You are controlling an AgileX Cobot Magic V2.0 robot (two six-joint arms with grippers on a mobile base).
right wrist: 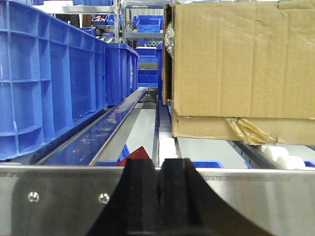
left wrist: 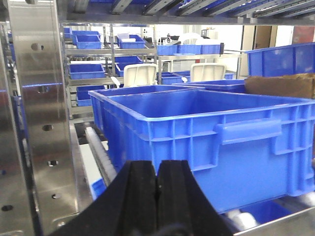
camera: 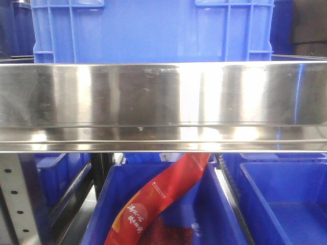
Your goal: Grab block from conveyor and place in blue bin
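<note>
No block and no dark grey conveyor belt show in any view. My left gripper (left wrist: pixel 157 169) is shut and empty, its black fingers pressed together, facing the side of a large blue bin (left wrist: pixel 211 142) on a roller shelf. My right gripper (right wrist: pixel 158 167) is shut and empty, just behind a steel rail (right wrist: pixel 59 196). In the front view neither gripper shows; a blue bin (camera: pixel 153 30) stands behind a shiny steel rail (camera: pixel 163 97), and lower blue bins (camera: pixel 168 224) sit below it.
A steel upright with holes (left wrist: pixel 42 123) stands at the left. A cardboard box (right wrist: pixel 241 64) sits on rollers at the right, blue bins (right wrist: pixel 49 73) at the left. A red packet (camera: pixel 158 199) lies in a lower bin. Shelves of blue bins (left wrist: pixel 88 54) stand behind.
</note>
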